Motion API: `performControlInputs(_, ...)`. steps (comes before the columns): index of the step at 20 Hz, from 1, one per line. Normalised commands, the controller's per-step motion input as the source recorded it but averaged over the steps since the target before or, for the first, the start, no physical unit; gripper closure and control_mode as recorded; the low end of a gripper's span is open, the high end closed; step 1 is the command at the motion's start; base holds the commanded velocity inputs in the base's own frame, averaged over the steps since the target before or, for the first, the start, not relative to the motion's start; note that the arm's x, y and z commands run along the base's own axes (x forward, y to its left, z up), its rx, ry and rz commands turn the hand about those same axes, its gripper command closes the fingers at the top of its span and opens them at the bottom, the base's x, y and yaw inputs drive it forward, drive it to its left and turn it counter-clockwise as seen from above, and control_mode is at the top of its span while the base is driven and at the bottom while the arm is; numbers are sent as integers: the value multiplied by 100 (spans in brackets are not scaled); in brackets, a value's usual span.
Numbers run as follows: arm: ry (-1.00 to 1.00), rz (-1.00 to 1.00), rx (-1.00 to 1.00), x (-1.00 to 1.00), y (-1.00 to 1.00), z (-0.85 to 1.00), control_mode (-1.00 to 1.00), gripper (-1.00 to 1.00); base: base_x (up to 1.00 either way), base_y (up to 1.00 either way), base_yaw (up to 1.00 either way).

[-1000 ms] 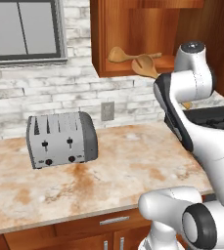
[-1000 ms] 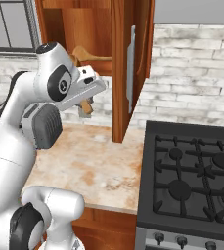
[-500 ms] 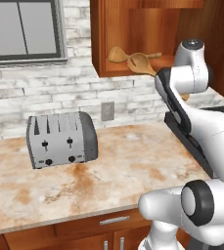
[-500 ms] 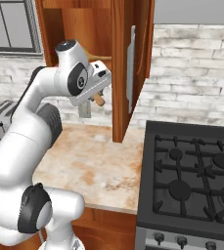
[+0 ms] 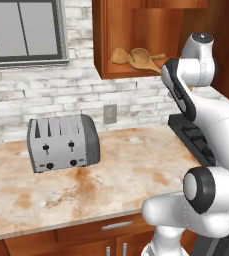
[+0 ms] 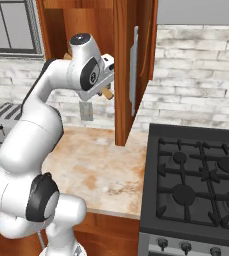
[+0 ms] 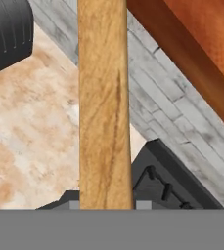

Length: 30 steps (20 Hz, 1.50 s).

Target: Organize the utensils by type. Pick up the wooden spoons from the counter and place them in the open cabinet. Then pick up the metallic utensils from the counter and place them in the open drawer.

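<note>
One light orange-brown wooden utensil (image 7: 103, 105) held in the dark two-finger gripper (image 6: 106, 80), jaws closed on its straight handle, long axis running from six to twelve o'clock straight up the middle of the hand view. Raised well above the beige marbled stone counter (image 5: 126, 170), just beside the lower front edge of the open reddish-brown wall cabinet (image 5: 136, 30), the shelf opening at about ten o'clock from the hand in the left base view. Already lying on that shelf, one more orange-brown wooden spoon shape (image 5: 136, 56), so probably best slid in alongside it, long axis first.
</note>
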Motion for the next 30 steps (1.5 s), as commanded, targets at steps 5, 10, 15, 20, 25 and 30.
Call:
performControlInputs(5,0,7,0,29,0,38,-100,100,0,0,0)
performControlInputs(10,0,6,0,34,0,15,-100,100,0,0,0)
performControlInputs(15,-2,4,-4,37,0,0,-100,100,0,0,0)
performControlInputs(20,-11,4,-6,40,0,0,-100,100,0,0,0)
performControlInputs(25,-5,4,-3,47,0,0,-100,100,0,0,0)
performControlInputs(30,-6,4,-2,46,0,2,-100,100,0,0,0)
